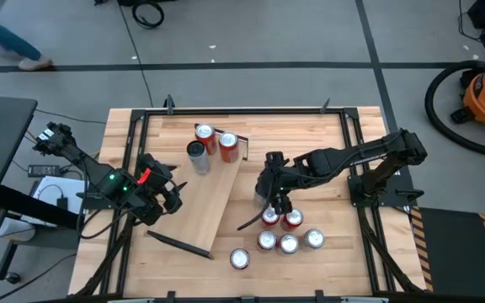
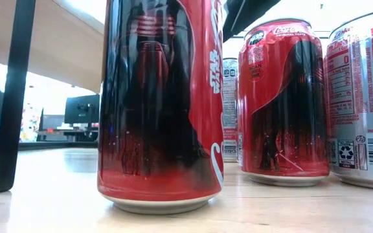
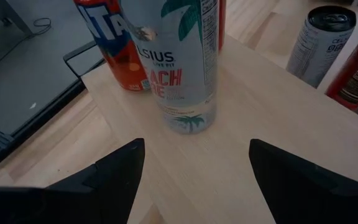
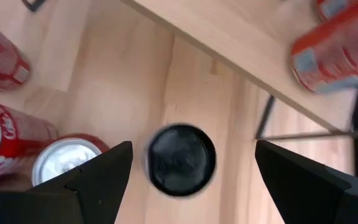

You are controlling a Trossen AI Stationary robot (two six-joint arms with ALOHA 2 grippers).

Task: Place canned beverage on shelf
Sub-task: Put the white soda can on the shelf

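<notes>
pale wood shelf (image 1: pixel 215 195), a long plank with a dark bar at each short end, lies diagonally across the middle of the tabletop (image 1: pixel 335 160). its far end, toward 12 o'clock, carries three cans: an orange can (image 1: pixel 206 137), a red can (image 1: pixel 228 146) and a tall dark-topped celsius can (image 1: pixel 197 156). the near end at 6 o'clock is bare.

left gripper (image 1: pixel 168 195) hovers at the shelf's 9 o'clock edge, fingers spread wide and holding nothing. in the left wrist view both dark fingers (image 3: pixel 107 180) frame the celsius can (image 3: pixel 182 59), with the orange can (image 3: pixel 114 40) just behind it and a dark-topped can (image 3: pixel 322 40) further off.

right gripper (image 1: pixel 274 199) hangs at the shelf's 3 o'clock side, directly above a black-topped can (image 4: pixel 180 158) that stands on the tabletop. its fingers (image 4: pixel 98 177) are spread wide on either side of the can top without touching it; nothing is held.

red cola cans (image 1: pixel 289 234) stand clustered at 5 o'clock from the shelf, just beside the right gripper, with one more can (image 1: pixel 240 258) apart at 6 o'clock. the low view shows these red cans (image 2: pixel 164 103) close up, standing upright on the wood.
</notes>
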